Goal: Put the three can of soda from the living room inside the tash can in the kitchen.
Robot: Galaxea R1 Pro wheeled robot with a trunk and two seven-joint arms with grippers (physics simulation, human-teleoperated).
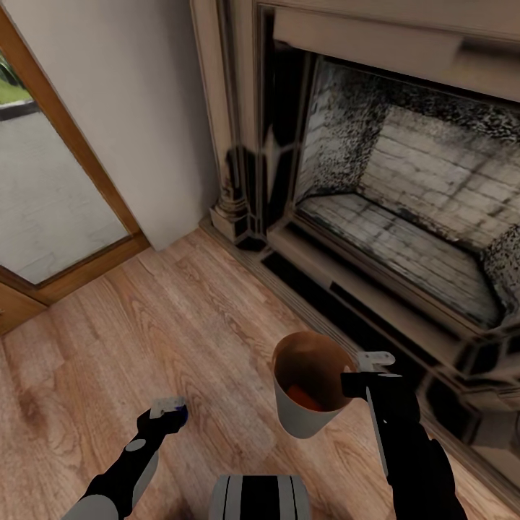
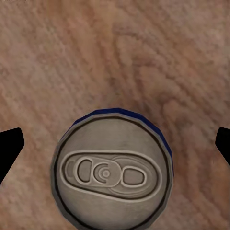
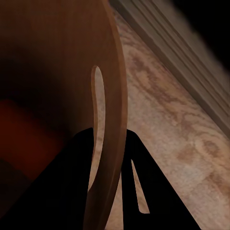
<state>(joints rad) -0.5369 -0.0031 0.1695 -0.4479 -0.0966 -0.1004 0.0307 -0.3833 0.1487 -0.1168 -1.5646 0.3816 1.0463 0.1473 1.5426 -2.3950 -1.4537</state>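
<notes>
My right gripper is shut on the rim of the tash can, holding it upright above the wood floor. In the right wrist view the brown rim sits pinched between the fingers. One orange can of soda lies inside the bin, an orange blur in that view. A dark blue can of soda stands upright on the floor. My left gripper is open right above it, one fingertip on each side. The head view shows that gripper low over the blue can.
A fireplace with a raised hearth ledge runs along the right, close to my right arm. A wood-framed glass door stands at the left, with a white wall between. Light plank floor spreads ahead.
</notes>
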